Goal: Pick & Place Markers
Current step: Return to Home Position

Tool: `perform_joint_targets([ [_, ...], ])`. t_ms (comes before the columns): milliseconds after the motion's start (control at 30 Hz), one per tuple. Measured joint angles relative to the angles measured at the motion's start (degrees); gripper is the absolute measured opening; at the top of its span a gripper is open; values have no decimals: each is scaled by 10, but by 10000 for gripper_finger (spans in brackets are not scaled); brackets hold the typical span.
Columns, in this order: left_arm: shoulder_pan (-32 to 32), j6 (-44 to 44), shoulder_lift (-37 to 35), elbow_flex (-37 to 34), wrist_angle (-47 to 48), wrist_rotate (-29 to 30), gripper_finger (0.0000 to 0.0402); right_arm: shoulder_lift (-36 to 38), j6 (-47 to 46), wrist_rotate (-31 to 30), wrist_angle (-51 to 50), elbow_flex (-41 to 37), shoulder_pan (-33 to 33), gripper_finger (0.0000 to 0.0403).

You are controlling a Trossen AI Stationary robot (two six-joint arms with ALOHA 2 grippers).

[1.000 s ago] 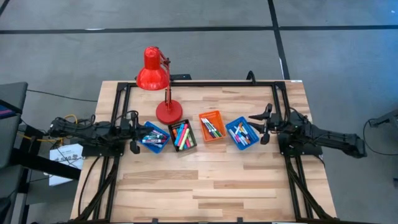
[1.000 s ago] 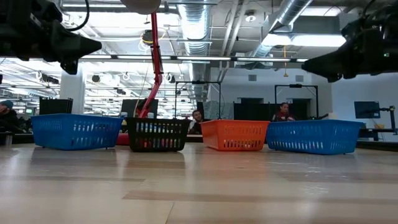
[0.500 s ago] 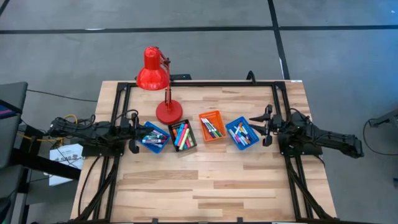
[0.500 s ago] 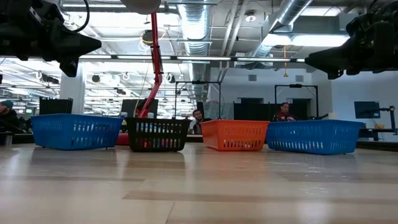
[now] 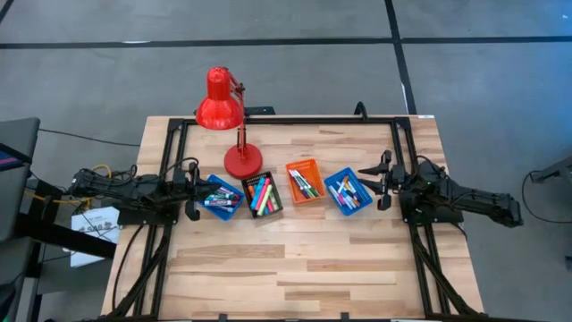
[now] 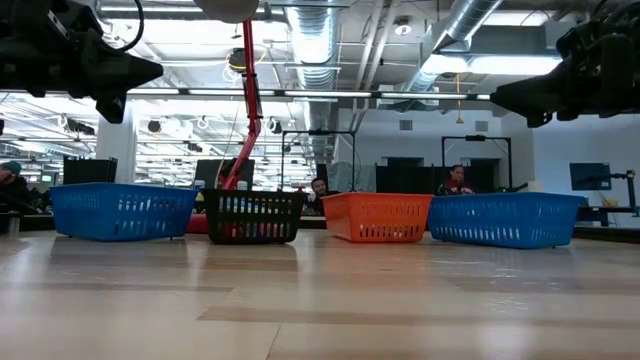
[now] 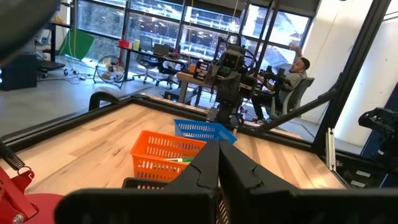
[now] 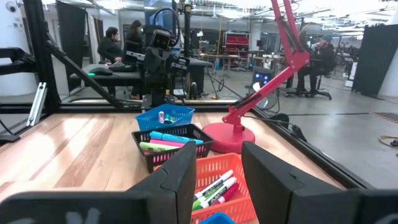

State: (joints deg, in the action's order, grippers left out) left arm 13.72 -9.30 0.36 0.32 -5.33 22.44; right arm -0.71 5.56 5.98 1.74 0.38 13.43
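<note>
Find the markers (image 5: 261,195) packed inside four small baskets in a row across the middle of the tabletop (image 5: 295,268): left blue basket (image 6: 122,211), black basket (image 6: 253,217), orange basket (image 6: 378,217), right blue basket (image 6: 505,219). See none loose on the bare wood and none held between any fingers.

Compare with a second ago: a small pull-back of the right pincer (image 5: 374,183) away from the right blue basket, then stillness over the last half second. No shift at all in the left pincer (image 7: 217,163) or in the baskets. Read that as sorting finished, by the look of it, and the retreat toward rest nearly or fully done.

Place the right pincer just beside the outer edge of the right blue basket, raised above the tabletop, released and empty, with a clear gap between its fingers. Place the left pincer just beside the outer edge of the left blue basket, likewise raised, clenched on nothing, fingers pressed together.

Note the red desk lamp (image 5: 242,162) just behind the black basket, toward the left blue one, touched by neither arm.
</note>
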Motion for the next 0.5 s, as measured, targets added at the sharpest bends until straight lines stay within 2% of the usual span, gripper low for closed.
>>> perform_joint_targets([
  [500,0,0,0,0,-3,0,6,0,0,-1,0,0,0,118],
])
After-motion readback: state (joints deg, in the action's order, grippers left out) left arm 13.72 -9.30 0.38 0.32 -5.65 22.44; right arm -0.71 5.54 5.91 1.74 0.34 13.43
